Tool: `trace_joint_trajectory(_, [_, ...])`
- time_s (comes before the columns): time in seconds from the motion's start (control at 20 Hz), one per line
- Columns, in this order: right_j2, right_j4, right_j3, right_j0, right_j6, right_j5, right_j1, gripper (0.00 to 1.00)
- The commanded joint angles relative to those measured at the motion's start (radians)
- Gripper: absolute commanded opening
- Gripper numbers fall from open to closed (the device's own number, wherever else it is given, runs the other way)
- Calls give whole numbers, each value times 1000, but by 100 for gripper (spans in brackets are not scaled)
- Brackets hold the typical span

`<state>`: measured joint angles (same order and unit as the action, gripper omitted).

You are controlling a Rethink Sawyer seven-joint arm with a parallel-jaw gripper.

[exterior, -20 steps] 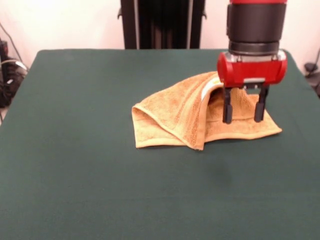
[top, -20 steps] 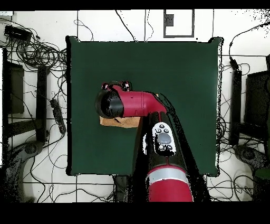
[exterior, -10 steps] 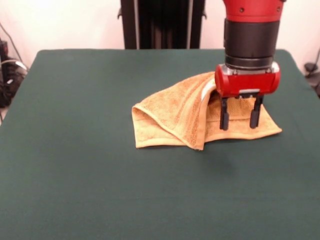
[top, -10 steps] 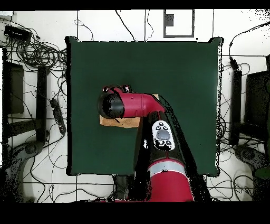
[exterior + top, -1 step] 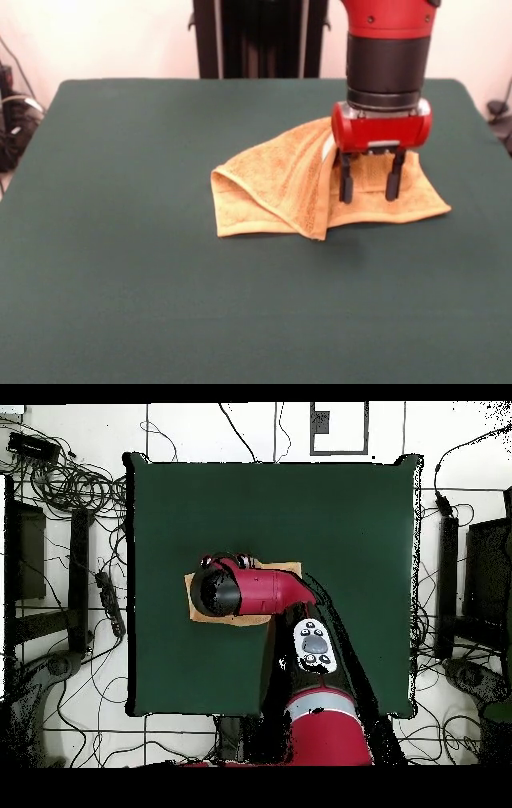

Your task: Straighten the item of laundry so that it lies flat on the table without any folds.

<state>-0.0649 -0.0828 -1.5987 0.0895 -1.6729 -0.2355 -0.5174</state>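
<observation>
The orange-tan towel lies on the dark green table, right of centre in the front view, with its left half folded up over the middle in a thick ridge. Its right part lies flat. My gripper hangs open just above that flat right part, two black fingers pointing down, nothing between them. In the overhead view the arm covers most of the towel; only tan strips show around the red wrist, and the gripper itself is hidden there.
Cables and dark equipment ring the table in the overhead view. A black stand rises behind the table's far edge in the front view.
The gripper has shifted left in the front view, moving along over the flat part of the towel toward the fold. It stays open. The towel has not moved.
</observation>
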Motion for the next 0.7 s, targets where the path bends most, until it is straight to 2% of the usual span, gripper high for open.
trace_joint_trajectory(0.05, [-32, -44, -189, -7, -139, 18, -33, 100])
trace_joint_trajectory(0.4, [-17, -22, -335, 0, -148, -49, -134, 100])
trace_joint_trajectory(0.7, [-12, -4, -432, -4, -175, -31, -198, 100])
